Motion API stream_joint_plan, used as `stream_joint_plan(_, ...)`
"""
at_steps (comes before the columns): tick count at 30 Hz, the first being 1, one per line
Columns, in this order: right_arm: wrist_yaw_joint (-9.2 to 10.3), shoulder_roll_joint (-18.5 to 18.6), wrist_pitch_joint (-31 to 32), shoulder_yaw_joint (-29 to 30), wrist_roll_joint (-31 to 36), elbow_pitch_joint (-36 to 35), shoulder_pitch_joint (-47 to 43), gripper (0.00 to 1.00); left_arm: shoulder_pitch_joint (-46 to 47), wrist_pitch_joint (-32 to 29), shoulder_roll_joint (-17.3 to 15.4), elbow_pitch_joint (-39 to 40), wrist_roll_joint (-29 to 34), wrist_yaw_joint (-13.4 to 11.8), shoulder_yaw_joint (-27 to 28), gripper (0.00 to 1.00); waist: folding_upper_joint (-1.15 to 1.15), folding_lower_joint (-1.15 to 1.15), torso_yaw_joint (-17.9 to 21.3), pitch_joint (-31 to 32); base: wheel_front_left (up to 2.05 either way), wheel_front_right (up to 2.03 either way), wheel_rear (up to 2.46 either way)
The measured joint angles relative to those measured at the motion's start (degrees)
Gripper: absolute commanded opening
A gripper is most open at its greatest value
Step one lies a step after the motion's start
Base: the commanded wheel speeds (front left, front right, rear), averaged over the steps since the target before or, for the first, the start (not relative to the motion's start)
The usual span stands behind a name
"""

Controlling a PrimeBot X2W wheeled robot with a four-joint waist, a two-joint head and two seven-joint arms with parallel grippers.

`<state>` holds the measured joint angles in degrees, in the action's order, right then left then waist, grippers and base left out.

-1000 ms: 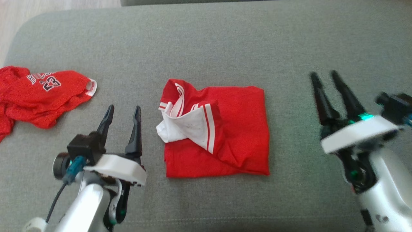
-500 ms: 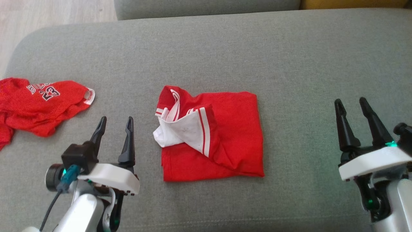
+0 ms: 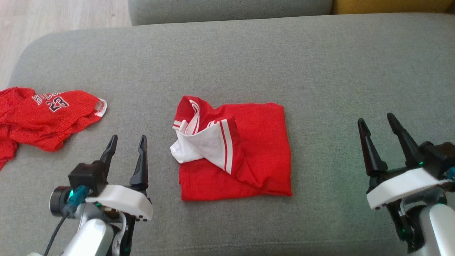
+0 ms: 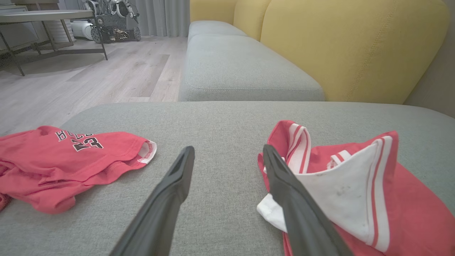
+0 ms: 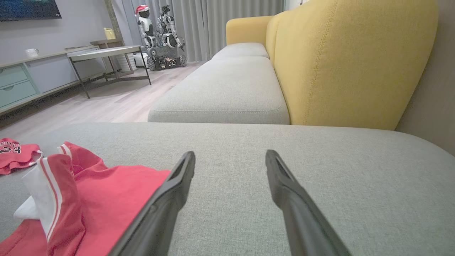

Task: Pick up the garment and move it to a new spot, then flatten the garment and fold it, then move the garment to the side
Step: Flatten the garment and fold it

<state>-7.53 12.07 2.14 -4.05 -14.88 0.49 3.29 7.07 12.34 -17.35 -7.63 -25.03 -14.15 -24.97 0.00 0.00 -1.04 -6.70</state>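
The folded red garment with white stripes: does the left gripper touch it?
Apart. The head view shows bare grey fabric cushion between the left gripper and the red garment.

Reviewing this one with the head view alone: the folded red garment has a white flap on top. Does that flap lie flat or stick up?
Observer: In the left wrist view the white flap rises in a peak off the folded garment, not flat.
Reviewer: Anything beyond the sofa worth noting?
Observer: The right wrist view shows another robot in a red hat standing by grey curtains across the room.
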Motion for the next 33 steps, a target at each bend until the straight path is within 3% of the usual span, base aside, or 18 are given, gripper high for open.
stream_joint_plan(24,0.0,-0.4,0.7,0.3,0.9,0.0,-0.4,1.0,0.2,0.0,-0.1,-1.2,-0.8,0.0,-0.3,1.0,0.0,0.0,-0.2,-0.5,0.0,0.0,0.0)
stream_joint_plan(25,0.0,-0.4,0.7,0.4,0.9,0.0,-0.4,0.63,0.2,0.0,-0.1,-1.2,-0.8,0.0,-0.4,1.0,0.0,0.0,-0.3,-0.5,0.0,0.0,0.0)
stream_joint_plan(26,0.0,-0.4,0.7,0.4,0.8,0.0,-0.4,0.36,0.3,0.0,-0.1,-1.2,-0.8,0.0,-0.4,1.0,0.0,0.0,-0.4,-0.6,0.0,0.0,0.0)
stream_joint_plan(27,0.0,-0.4,0.9,0.4,0.8,0.1,-0.3,0.0,0.3,0.0,-0.1,-1.2,-0.8,0.0,-0.4,1.0,0.0,0.0,-0.5,-0.8,0.0,0.0,0.0)
stream_joint_plan(33,0.0,-0.1,1.2,-3.5,-0.3,2.7,2.3,0.0,1.7,0.1,0.0,-1.4,-0.8,0.1,-0.8,1.0,0.0,0.0,-1.8,-1.9,0.0,0.0,0.0)
